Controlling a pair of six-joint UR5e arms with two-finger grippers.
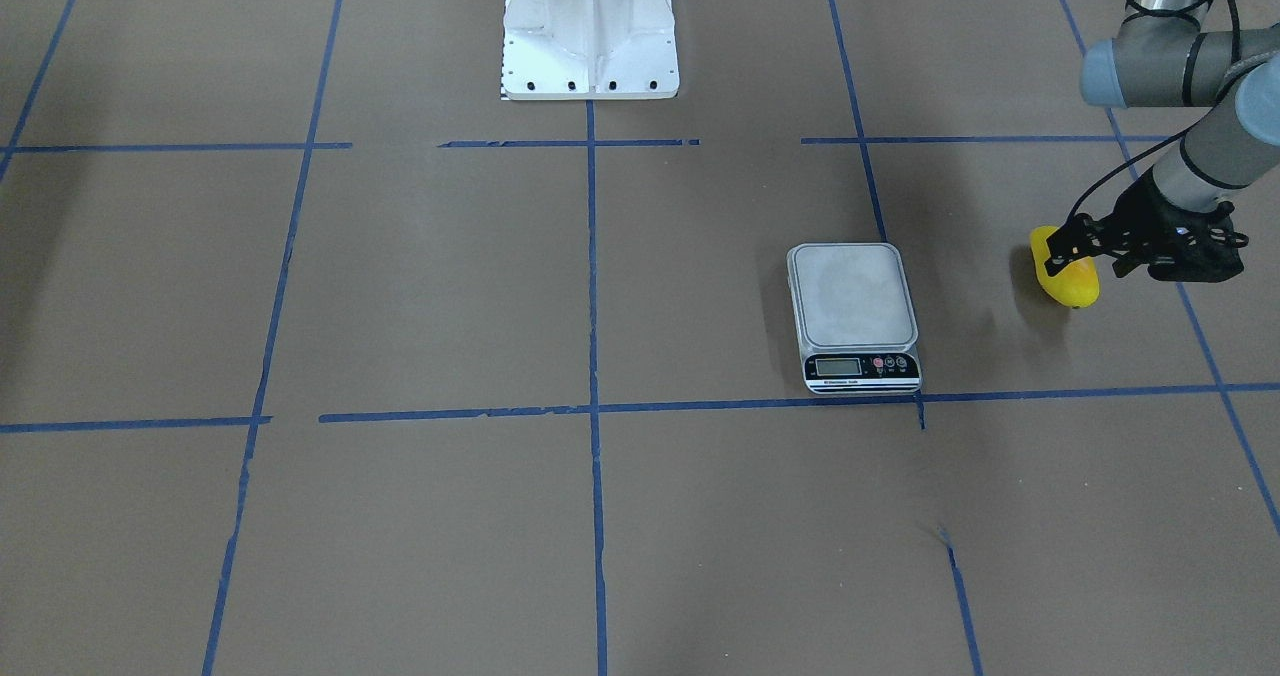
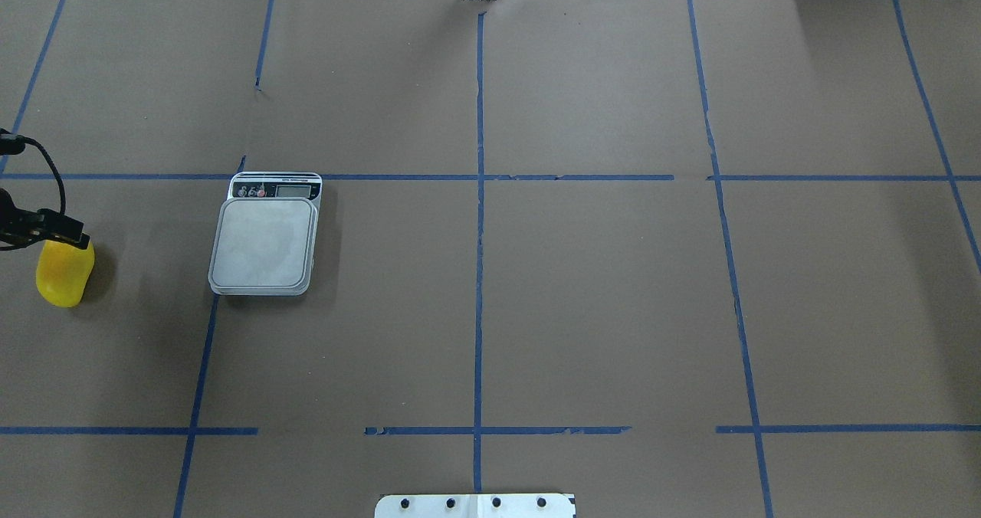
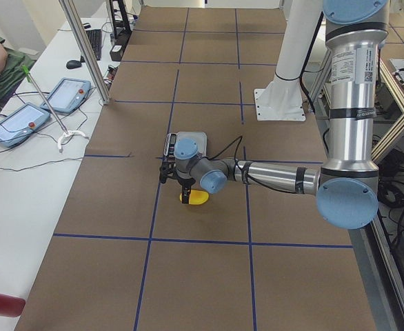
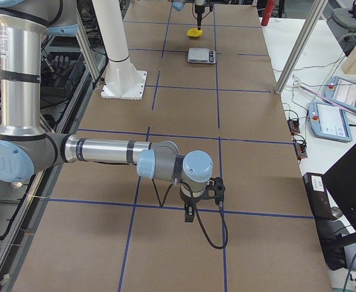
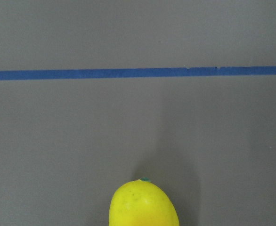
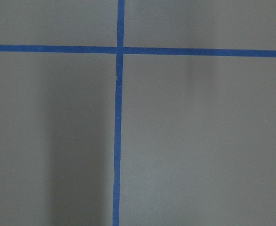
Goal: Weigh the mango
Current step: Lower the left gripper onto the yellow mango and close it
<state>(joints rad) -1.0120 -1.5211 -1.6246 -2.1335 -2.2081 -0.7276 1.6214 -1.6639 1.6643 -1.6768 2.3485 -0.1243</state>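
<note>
The mango is bright yellow and lies at the table's left end, beside the scale. My left gripper points down over it, with its dark fingers just above the mango. From overhead, the gripper covers the top of the mango, and the scale stands to its right with a bare platform. The left wrist view shows only the mango's rounded tip at the bottom edge. My right gripper hangs low over the paper far from the scale; I cannot tell if it is open.
The table is covered in brown paper with a blue tape grid. The robot's white base plate stands at the middle of the robot's side. Operator pendants lie on a side bench beyond the table edge.
</note>
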